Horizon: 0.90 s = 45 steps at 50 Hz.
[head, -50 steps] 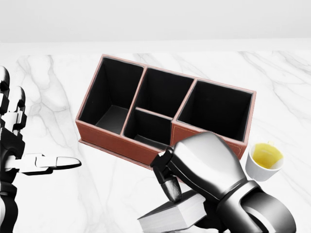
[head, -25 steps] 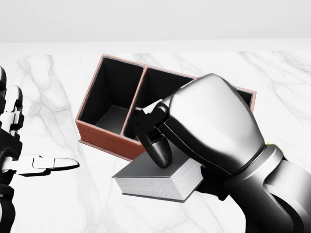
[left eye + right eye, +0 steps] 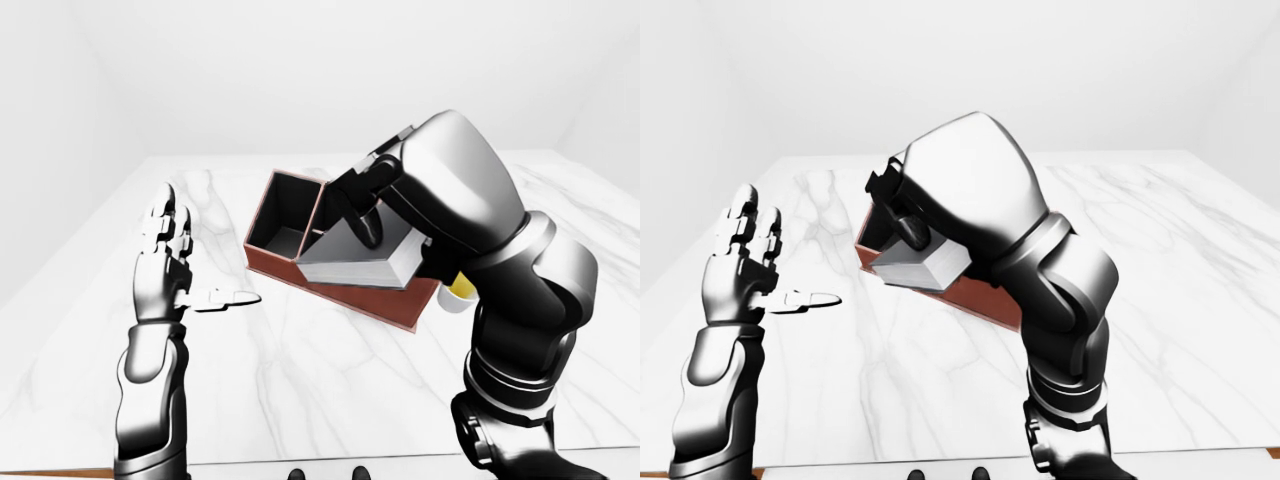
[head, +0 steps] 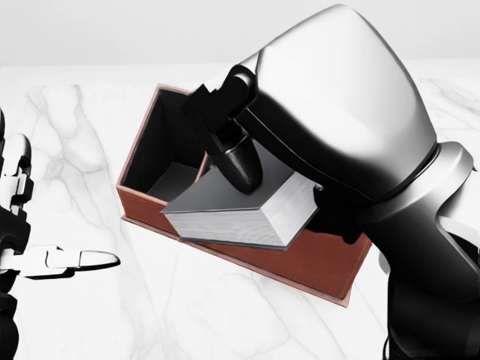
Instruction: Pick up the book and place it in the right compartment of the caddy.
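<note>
My right hand (image 4: 251,184) is shut on the grey book (image 4: 225,217), thumb on its cover. It holds the book level in the air over the middle of the red-brown caddy (image 4: 146,211). The book's page edges (image 4: 291,211) face the view's lower right. The caddy's left compartment (image 4: 161,161) shows, dark inside. The hand and forearm hide the middle and right compartments. My left hand (image 4: 45,260) is open and empty at the left edge, apart from the caddy; it also shows in the left-eye view (image 3: 185,270).
The caddy stands on a white marble table (image 4: 90,142). A white cup with yellow liquid (image 3: 460,290) peeks out to the right of the caddy, behind my right forearm, in the left-eye view.
My right hand has lifted the book off the table and carried it up over the caddy, covering the middle and right compartments. The left hand has barely moved.
</note>
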Available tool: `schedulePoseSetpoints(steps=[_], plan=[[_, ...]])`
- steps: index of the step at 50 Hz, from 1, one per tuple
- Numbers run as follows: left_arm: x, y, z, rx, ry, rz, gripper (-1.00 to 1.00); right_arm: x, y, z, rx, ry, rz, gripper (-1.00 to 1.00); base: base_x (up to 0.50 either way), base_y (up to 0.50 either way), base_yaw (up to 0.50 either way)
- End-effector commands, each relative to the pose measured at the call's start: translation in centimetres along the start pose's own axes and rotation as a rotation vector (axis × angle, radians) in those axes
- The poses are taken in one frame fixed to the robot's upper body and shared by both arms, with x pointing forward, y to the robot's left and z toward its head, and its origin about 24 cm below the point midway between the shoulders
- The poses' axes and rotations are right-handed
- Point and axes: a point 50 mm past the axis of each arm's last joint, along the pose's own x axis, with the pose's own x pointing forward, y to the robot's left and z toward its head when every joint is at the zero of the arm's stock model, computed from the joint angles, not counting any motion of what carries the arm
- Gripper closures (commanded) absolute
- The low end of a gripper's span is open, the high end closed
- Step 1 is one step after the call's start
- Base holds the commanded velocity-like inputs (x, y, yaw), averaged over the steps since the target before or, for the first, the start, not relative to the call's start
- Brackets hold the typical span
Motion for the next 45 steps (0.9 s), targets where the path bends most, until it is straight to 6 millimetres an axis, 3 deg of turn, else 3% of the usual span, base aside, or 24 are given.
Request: schedulePoseSetpoints(steps=[1,19,28,35,45], plan=[[-0.3,0.1,0.4,0.0,-0.015,-0.003,-1.0,1.3,-1.8,-0.9,-0.059,-0.003,-0.03,1.0,0.0,0.0,0.0],[-0.2,0.0,0.8,0.003,-0.033,-0.009,-1.0,4.6,-4.5,-5.2,-0.138,0.103,0.026,1.0,0.0,0.0,0.0],[-0.3,-0.2,1.5,0.006,-0.062,-0.013,-1.0,6.9,-5.4,-8.5,-0.127,0.208,0.106,1.0,0.0,0.0,0.0],[-0.3,-0.3,1.5,0.008,-0.065,-0.014,-1.0,7.9,-4.2,-11.0,-0.101,0.308,0.205,1.0,0.0,0.0,0.0],[-0.3,-0.5,1.6,0.011,-0.065,-0.017,-1.0,8.0,-0.7,-13.6,-0.074,0.425,0.366,1.0,0.0,0.0,0.0]])
